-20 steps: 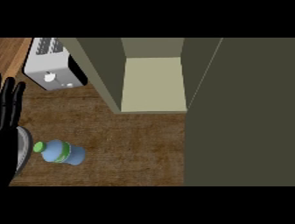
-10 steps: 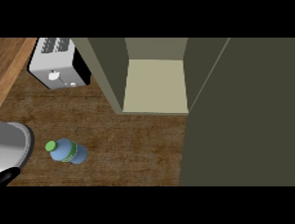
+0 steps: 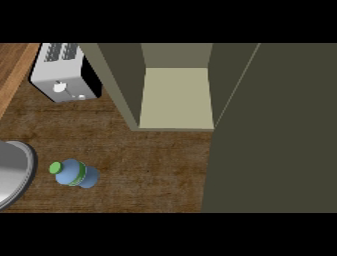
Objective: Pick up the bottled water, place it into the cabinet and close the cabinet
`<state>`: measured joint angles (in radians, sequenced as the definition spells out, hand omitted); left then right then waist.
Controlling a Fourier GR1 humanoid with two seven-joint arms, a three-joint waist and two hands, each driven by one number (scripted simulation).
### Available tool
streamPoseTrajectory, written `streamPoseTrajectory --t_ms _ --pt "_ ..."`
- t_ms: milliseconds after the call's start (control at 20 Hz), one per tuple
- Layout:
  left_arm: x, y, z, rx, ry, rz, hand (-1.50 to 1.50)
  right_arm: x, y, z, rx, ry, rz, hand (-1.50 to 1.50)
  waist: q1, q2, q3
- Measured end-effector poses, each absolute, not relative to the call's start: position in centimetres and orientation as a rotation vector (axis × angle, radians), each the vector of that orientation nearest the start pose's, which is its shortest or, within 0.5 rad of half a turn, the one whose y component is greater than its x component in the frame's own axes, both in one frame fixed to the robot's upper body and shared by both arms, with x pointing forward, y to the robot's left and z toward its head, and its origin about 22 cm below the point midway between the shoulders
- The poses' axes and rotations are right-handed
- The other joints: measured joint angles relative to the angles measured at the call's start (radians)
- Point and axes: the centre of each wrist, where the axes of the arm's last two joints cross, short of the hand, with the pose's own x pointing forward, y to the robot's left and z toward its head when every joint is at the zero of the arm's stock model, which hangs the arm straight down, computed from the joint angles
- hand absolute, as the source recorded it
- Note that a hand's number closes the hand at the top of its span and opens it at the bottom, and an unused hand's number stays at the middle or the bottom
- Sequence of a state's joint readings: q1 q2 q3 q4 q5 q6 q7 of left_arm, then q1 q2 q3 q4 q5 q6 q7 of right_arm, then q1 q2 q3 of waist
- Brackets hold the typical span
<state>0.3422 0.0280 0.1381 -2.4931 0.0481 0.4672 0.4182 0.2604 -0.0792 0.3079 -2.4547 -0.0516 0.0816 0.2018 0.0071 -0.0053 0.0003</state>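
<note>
The bottled water (image 3: 76, 174) stands on the dark wooden counter at the lower left: a blue bottle seen from above, with a green cap and a green band. The cabinet (image 3: 177, 97) stands wide open behind it, its pale shelf bare. Its olive door (image 3: 282, 130) is swung out and fills the right side of the view. A grey metal container stands at the left edge, just left of the bottle and apart from it. Neither black hand shows in the head view.
A silver toaster (image 3: 62, 75) sits at the back left, beside the cabinet's left wall. A lighter wood strip (image 3: 1, 85) runs along the far left. Counter surface (image 3: 156, 170) lies between the bottle and the open door.
The left hand, raised with straight fingers at the left edge one second ago, has gone out of view; the grey metal container now shows there. The bottle stands as before.
</note>
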Motion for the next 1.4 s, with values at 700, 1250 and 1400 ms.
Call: streamPoseTrajectory --t_ms 700,1250,1400 --pt "11.0 27.1 16.0 0.403 -1.613 0.662 -1.50 11.5 -17.9 15.7 0.359 -1.946 0.176 -1.50 -0.003 -0.002 0.000" --pt "10.9 27.3 15.5 0.432 -1.602 0.638 -1.50 11.2 -16.9 16.1 0.375 -1.927 0.173 -1.50 -0.004 -0.002 -0.001" --pt "10.9 27.5 15.3 0.441 -1.604 0.623 -1.50 11.2 -17.0 16.2 0.358 -1.926 0.178 -1.50 -0.005 -0.001 -0.001"
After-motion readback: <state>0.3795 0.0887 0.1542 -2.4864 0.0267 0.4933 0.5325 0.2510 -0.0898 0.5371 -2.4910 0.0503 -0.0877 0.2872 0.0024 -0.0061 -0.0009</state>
